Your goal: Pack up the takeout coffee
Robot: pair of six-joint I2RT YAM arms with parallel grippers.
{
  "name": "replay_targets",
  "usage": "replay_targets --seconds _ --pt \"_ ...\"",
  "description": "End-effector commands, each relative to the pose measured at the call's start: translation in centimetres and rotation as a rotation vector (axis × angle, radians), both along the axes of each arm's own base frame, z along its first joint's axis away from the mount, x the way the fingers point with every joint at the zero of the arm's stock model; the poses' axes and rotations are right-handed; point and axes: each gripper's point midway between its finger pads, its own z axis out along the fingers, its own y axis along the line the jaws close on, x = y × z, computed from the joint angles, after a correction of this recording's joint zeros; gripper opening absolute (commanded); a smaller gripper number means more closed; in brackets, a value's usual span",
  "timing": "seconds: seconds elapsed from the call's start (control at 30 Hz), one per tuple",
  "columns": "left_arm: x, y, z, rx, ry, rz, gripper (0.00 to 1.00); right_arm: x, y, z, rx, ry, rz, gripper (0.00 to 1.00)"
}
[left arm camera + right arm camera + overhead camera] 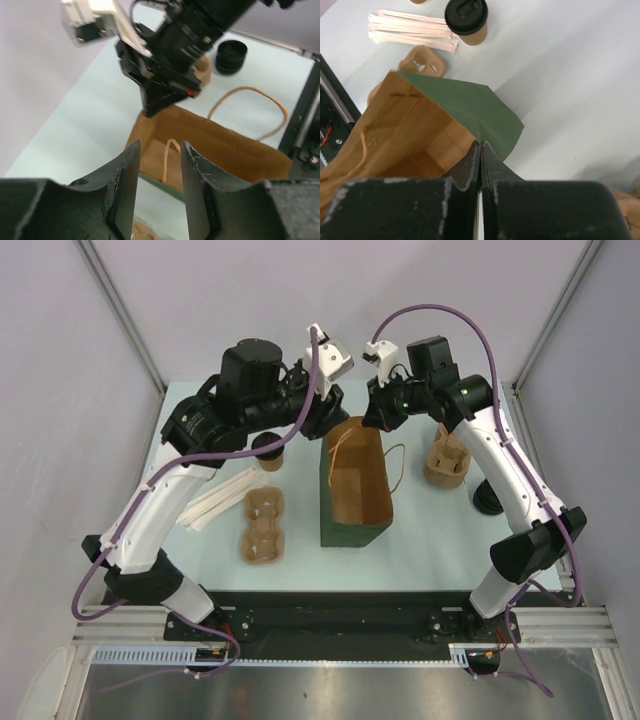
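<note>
The takeout coffee (270, 450), a tan paper cup with a black lid, stands upright left of the green bag (332, 510), partly under my left arm. It also shows in the right wrist view (467, 20). The bag stands open, brown inside (405, 135). My right gripper (481, 145) is shut on the bag's far rim; in the top view it (376, 416) is at the bag's far right corner. My left gripper (160, 147) is open and empty, hovering above the bag's far left rim (333, 410), apart from the cup.
A brown pulp cup carrier (263, 525) and a bundle of wooden stir sticks (225, 498) lie left of the bag. A tan stack (445, 462) and a pile of black lids (487, 500) stand to the right. The bag's rope handle (250, 100) hangs outward.
</note>
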Motion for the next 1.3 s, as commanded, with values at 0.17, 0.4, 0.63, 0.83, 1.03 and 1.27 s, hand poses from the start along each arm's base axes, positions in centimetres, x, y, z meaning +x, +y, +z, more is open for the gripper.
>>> replay_targets --seconds 0.17,0.4,0.63,0.83,1.03,1.27 --pt "-2.7 -1.8 -1.6 0.049 0.037 -0.154 0.5 0.5 -0.5 1.9 0.028 -0.07 -0.055 0.0" --pt "-1.0 -2.3 -3.8 0.102 0.081 -0.091 0.49 0.5 -0.3 1.9 0.029 -0.073 -0.058 0.0" --pt "0.1 -0.9 -5.9 0.18 0.121 -0.008 0.39 0.5 -0.2 2.0 0.031 -0.076 -0.057 0.0" --pt "0.7 0.3 -5.6 0.187 0.082 0.04 0.3 0.6 -0.1 1.8 0.025 -0.081 -0.05 0.0" --pt "1.3 1.7 -5.5 0.219 0.068 0.08 0.29 0.5 -0.2 1.8 0.022 -0.083 -0.047 0.0" --pt "1.5 3.3 -5.2 0.222 0.07 0.105 0.09 0.7 -0.4 1.7 0.009 -0.092 -0.059 0.0"
